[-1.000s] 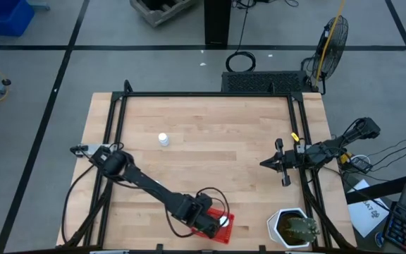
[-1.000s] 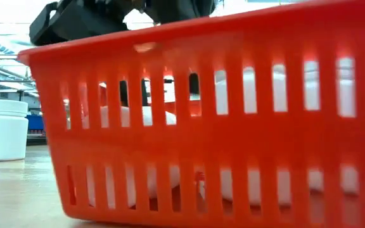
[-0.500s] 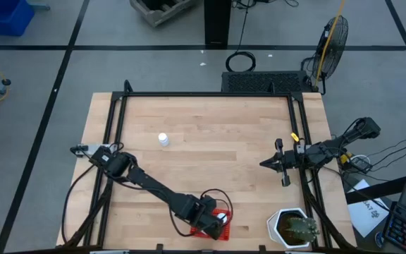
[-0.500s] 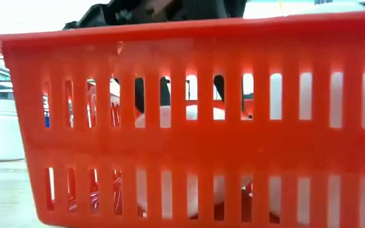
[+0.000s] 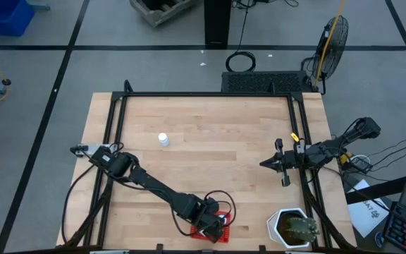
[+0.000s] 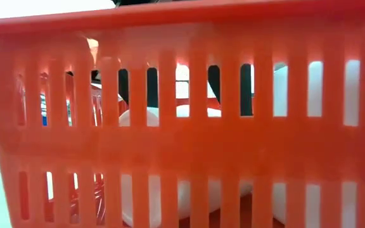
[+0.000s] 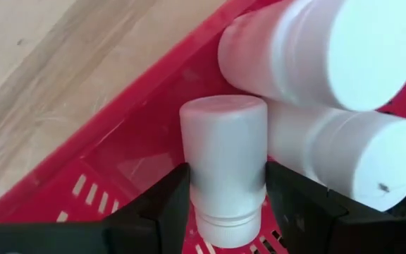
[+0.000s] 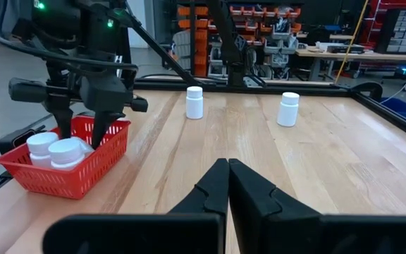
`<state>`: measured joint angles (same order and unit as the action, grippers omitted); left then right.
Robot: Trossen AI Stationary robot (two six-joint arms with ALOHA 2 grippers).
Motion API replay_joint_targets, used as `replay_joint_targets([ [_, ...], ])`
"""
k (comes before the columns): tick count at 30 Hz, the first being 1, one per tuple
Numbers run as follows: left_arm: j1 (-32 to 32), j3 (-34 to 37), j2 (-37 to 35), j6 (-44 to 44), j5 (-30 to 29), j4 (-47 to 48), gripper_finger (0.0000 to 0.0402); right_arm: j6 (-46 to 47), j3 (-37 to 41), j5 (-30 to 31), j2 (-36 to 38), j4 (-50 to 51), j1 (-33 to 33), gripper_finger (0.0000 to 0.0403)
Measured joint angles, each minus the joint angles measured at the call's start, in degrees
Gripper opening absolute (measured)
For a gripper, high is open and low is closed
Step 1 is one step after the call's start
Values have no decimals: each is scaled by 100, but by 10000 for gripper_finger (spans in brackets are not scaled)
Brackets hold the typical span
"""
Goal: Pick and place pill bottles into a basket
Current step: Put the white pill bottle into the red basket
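I'm holding a bottle [image 7: 225,168] clamped between the left gripper [image 7: 224,201] fingers, cap away from the wrist, its long axis pointing down into the basket [image 5: 220,230] at the table's near edge. Two bottles [image 7: 337,106] are lying just beside it inside. The right gripper [image 8: 228,185], fingers pressed together, is waiting at the right edge, far from the bottles [image 8: 242,104] standing on the table.

Grey floor [image 5: 34,77] with black lines; fan [image 5: 332,39]; orange shelving [image 8: 259,28] behind.
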<state>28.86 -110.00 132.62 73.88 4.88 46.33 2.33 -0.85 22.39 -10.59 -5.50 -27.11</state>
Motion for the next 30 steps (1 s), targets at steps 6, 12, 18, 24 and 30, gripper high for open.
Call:
replay_joint_targets([
  [6,-56,0,2,-299,-141,0,173,2,1,0,0,0,0,4],
  [12,-83,-4,-9,-597,-108,-86,97,0,-1,0,0,0,2,4],
  [18,-94,-2,-4,-672,-24,-332,58,1,-1,0,0,-1,0,4],
  [24,-97,7,9,-635,56,-466,85,2,-1,0,0,0,2,4],
  [30,-72,17,34,-579,73,-419,182,0,1,0,0,0,1,4],
])
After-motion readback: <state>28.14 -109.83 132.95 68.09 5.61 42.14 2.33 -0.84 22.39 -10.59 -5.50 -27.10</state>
